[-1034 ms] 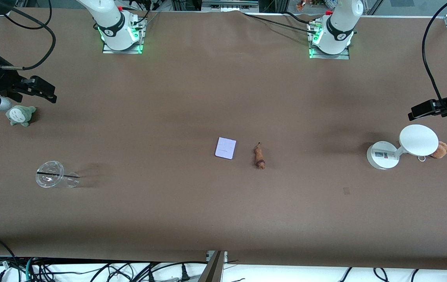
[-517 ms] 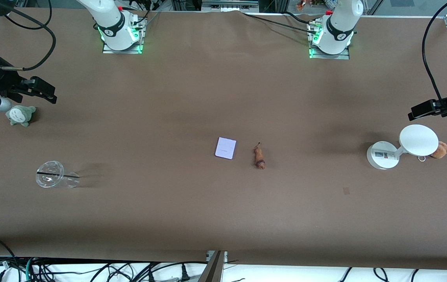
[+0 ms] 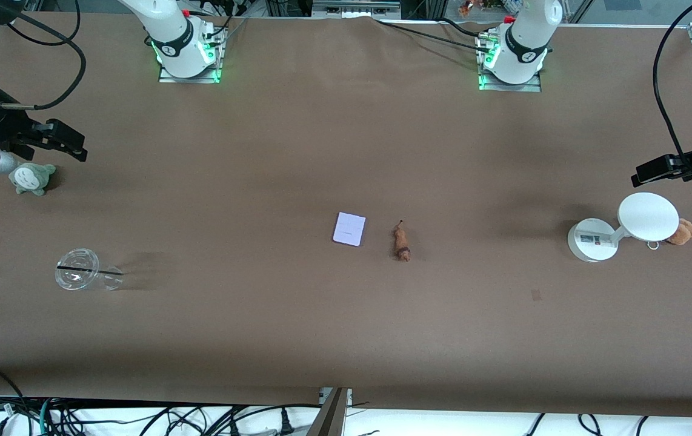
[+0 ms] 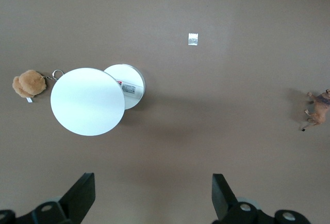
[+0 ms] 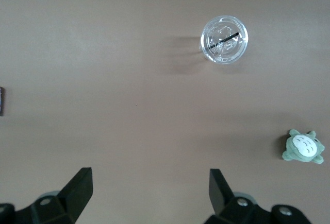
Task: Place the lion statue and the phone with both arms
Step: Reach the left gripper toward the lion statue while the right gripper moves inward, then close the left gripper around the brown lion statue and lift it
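Observation:
The phone (image 3: 349, 229), a flat pale lavender rectangle, lies near the middle of the table. The lion statue (image 3: 402, 242), a small orange-brown figurine, lies just beside it toward the left arm's end and also shows in the left wrist view (image 4: 318, 110). My left gripper (image 3: 646, 174) hangs open over the table at its own end, above bare table next to the white stand, its fingers wide apart (image 4: 152, 180) with nothing between them. My right gripper (image 3: 76, 145) is open at the other end, over bare table by the plush toy, and it is empty too (image 5: 148, 175).
A white round stand (image 3: 648, 217) on its round base (image 3: 591, 240) and a tan plush bear (image 3: 682, 232) sit at the left arm's end. A grey-green plush toy (image 3: 31, 178) and a clear plastic cup (image 3: 79, 269) sit at the right arm's end.

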### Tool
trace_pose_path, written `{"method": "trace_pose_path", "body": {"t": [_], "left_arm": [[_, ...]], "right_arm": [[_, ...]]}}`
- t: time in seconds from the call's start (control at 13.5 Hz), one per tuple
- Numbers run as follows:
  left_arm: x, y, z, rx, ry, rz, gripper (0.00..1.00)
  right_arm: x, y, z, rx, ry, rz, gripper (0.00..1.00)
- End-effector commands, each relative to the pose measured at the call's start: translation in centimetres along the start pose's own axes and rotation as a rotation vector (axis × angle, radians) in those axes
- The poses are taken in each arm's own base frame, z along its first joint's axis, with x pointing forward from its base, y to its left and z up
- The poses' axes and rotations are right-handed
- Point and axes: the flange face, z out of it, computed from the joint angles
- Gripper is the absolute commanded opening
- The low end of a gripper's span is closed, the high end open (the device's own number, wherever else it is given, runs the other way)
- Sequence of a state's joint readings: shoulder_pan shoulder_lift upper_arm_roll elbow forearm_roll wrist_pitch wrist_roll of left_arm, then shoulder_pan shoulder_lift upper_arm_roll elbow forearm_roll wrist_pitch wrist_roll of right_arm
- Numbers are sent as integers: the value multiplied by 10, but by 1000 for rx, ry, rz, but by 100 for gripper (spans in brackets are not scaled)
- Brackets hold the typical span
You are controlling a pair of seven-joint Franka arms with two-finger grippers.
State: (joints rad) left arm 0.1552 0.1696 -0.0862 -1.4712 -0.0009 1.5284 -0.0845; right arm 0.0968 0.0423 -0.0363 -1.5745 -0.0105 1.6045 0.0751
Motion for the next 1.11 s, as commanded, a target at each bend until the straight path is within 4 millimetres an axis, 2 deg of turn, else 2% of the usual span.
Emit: {"method": "trace_pose_path", "body": {"t": [0.0, 0.15, 0.3, 0.37, 0.66, 0.89, 1.03], "left_arm": [[4, 14, -10, -25, 9, 34, 100], [7, 30, -2, -60, -6, 31, 100], [7, 55, 4, -64, -17, -17, 100], [9, 71, 13, -59, -29, -25, 100], [23, 156, 61, -54, -27, -1, 100], [26, 222, 99, -48, 2, -21, 100], [26, 259, 126, -49, 14, -36, 100]], "right_arm": [[2, 2, -5, -11, 13, 11, 100], [2, 2, -5, -10, 12, 13, 100], [2, 2, -4, -12, 10, 13, 100], [3, 2, -3, -12, 10, 11, 100], [11, -3, 12, -16, -14, 1, 100], [27, -14, 47, -18, -73, -16, 100], [32, -22, 63, -21, -101, -32, 100]]}}
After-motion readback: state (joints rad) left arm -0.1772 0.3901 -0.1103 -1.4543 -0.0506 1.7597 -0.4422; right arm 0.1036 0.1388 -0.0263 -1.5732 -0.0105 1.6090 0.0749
